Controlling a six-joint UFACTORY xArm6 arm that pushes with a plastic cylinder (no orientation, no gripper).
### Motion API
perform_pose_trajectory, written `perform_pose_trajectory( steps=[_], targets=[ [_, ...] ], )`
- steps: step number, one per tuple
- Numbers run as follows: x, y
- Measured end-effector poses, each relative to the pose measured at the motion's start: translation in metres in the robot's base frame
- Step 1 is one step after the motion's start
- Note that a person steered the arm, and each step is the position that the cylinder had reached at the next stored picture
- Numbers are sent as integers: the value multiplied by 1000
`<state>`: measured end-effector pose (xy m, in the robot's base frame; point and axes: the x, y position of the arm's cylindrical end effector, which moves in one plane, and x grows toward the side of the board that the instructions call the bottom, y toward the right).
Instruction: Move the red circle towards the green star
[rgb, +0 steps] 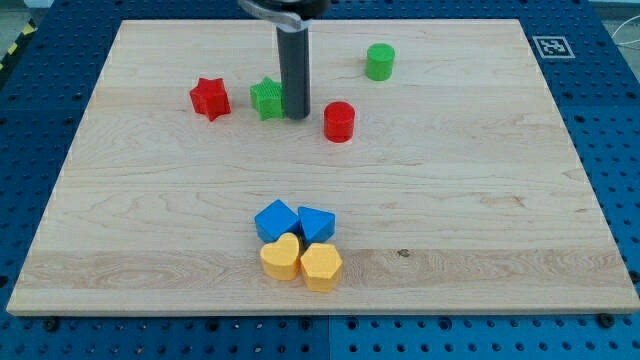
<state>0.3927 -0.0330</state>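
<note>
The red circle stands on the wooden board in the upper middle of the view. The green star lies to its left, a short gap away. My tip rests on the board between them, right beside the green star's right edge and a little left of the red circle. The rod partly hides the star's right side.
A red star lies left of the green star. A green circle stands near the view's top, right of the rod. Near the view's bottom, a blue cube, a blue block, a yellow heart and a yellow hexagon sit clustered.
</note>
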Motion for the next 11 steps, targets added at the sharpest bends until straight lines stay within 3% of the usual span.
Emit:
perform_pose_trajectory(
  steps=[1,4,10,11],
  targets=[
    [38,3],
    [45,90],
    [10,72],
    [24,72]
  ],
)
